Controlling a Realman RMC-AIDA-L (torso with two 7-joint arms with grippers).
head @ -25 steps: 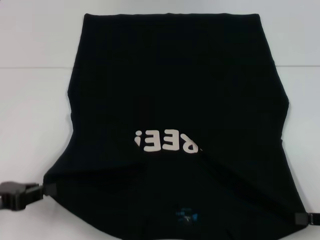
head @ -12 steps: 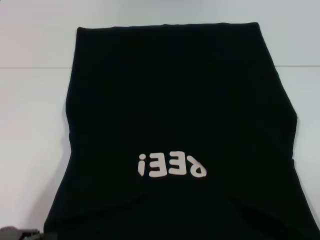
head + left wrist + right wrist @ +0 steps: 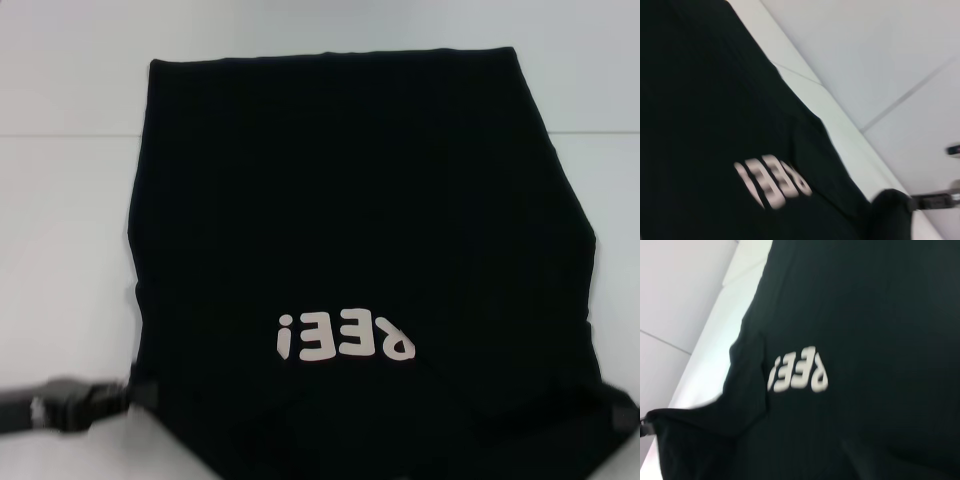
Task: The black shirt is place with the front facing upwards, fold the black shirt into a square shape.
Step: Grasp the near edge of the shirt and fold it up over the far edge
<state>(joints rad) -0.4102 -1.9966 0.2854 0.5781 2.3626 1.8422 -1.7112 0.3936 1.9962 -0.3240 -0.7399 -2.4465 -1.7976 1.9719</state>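
The black shirt (image 3: 350, 200) lies spread on the white table (image 3: 60, 230) with its pale lettering (image 3: 345, 338) upside down toward me. Its near edge is drawn up into two corners. My left gripper (image 3: 135, 392) is shut on the near left corner, low at the left. My right gripper (image 3: 622, 410) is shut on the near right corner at the frame's edge. The left wrist view shows the shirt (image 3: 715, 100), its lettering (image 3: 772, 180) and, farther off, the right gripper (image 3: 932, 201) with a bunched corner. The right wrist view shows the shirt (image 3: 865, 315) and lettering (image 3: 800, 370).
White tabletop shows on both sides of the shirt and beyond its far hem. A thin seam line (image 3: 60, 135) crosses the table at the back. Nothing else stands on the surface.
Both grippers have moved up in the head view with the near corners. The near edge now pulls in toward them, and the far hem has slid slightly nearer since a second ago.
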